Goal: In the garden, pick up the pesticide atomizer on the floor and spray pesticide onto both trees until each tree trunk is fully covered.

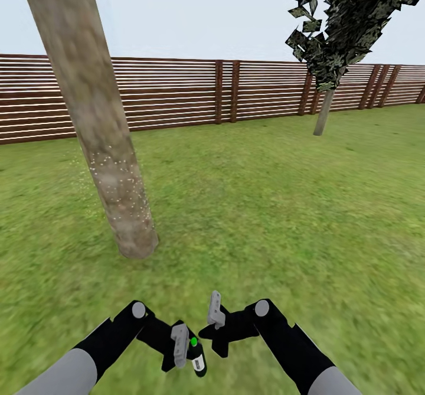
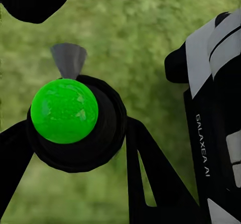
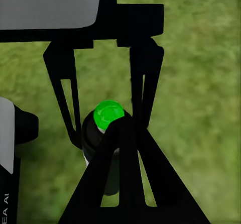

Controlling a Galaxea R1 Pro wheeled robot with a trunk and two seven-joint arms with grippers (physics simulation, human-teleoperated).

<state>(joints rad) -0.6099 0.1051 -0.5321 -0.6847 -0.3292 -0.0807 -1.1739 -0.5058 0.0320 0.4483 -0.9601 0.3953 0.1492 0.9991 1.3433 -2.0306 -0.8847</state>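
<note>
From the head camera the left hand (image 1: 184,348) grips the pesticide atomizer (image 1: 196,356) low over the grass, before the speckled tree trunk (image 1: 100,129) (its crown is cut off), while the right hand (image 1: 216,318) is hard to judge; the left wrist camera shows the atomizer's green spot (image 2: 64,110) between dark fingers; the right wrist camera sees it partly hidden.

Atomizer (image 1: 197,356), black with green spot and white label, sat upright low between the arms. Near trunk (image 1: 97,123) leaned, white-specked low down; far tree (image 1: 339,23) stood by fence.
</note>
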